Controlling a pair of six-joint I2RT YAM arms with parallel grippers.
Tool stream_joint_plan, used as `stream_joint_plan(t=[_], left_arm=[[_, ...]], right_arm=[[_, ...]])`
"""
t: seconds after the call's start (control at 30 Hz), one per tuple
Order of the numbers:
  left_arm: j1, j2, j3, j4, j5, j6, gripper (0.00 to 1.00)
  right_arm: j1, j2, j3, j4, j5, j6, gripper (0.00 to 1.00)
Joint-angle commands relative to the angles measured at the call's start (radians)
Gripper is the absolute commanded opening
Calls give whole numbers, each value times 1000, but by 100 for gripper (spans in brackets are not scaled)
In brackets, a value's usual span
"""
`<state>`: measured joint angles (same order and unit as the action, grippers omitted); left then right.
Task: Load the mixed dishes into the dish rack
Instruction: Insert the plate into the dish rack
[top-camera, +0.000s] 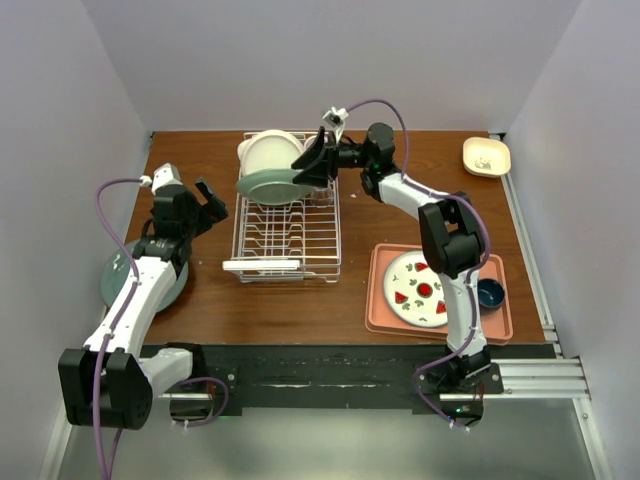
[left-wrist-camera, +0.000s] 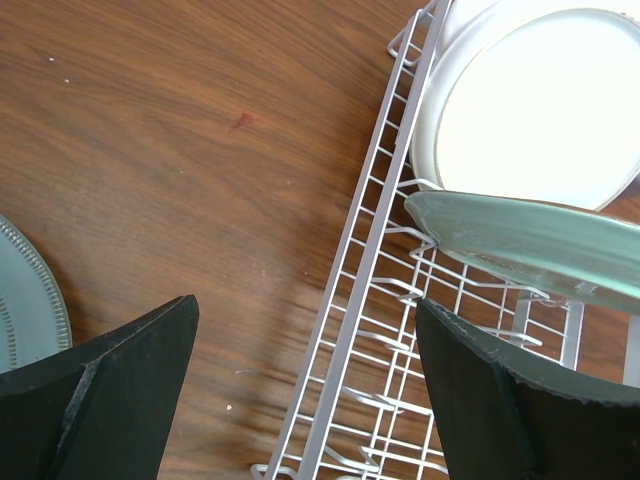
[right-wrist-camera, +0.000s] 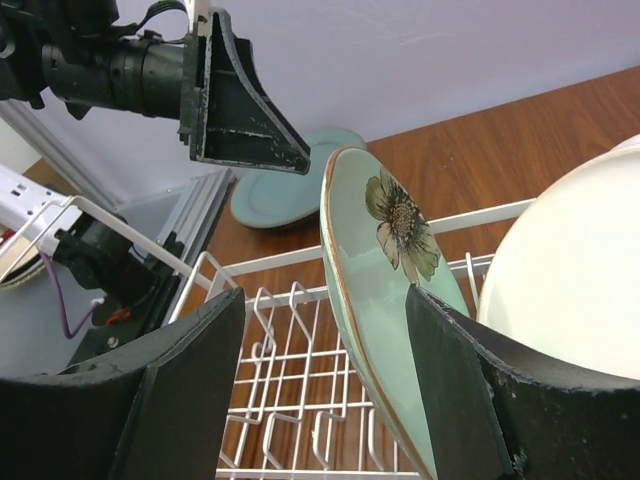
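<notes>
The white wire dish rack (top-camera: 285, 240) stands mid-table. At its far end a white dish (top-camera: 270, 152) stands on edge, and in front of it leans a pale green plate (top-camera: 272, 186) with a flower print (right-wrist-camera: 400, 225). My right gripper (top-camera: 303, 168) reaches over the rack's right side. It is open, with the plate's rim between its fingers (right-wrist-camera: 325, 295) and a wide gap at the left finger. My left gripper (top-camera: 205, 205) hovers open and empty beside the rack's left rail (left-wrist-camera: 370, 290). Another pale green plate (top-camera: 118, 278) lies on the table under the left arm.
A salmon-pink tray (top-camera: 385, 310) at the right front holds a patterned plate (top-camera: 418, 290) and a small dark bowl (top-camera: 490, 293). A small cream dish (top-camera: 487, 156) sits at the back right corner. White walls close in the table on three sides.
</notes>
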<state>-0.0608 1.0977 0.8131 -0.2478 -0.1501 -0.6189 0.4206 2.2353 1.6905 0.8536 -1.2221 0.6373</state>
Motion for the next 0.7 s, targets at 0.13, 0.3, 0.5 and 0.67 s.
stream_joint_plan(t=[0.13, 0.3, 0.5, 0.67], left_arm=[[7, -27, -9, 38, -3, -10, 95], [9, -27, -12, 38, -8, -12, 95], [9, -27, -17, 42, -8, -13, 95], [9, -28, -15, 44, -5, -15, 95]], right_arm=[[-2, -134, 20, -161, 163, -148, 74], [0, -189, 17, -258, 239, -203, 75], [0, -221, 12, -343, 230, -281, 76], [1, -207, 55, -542, 165, -444, 77]])
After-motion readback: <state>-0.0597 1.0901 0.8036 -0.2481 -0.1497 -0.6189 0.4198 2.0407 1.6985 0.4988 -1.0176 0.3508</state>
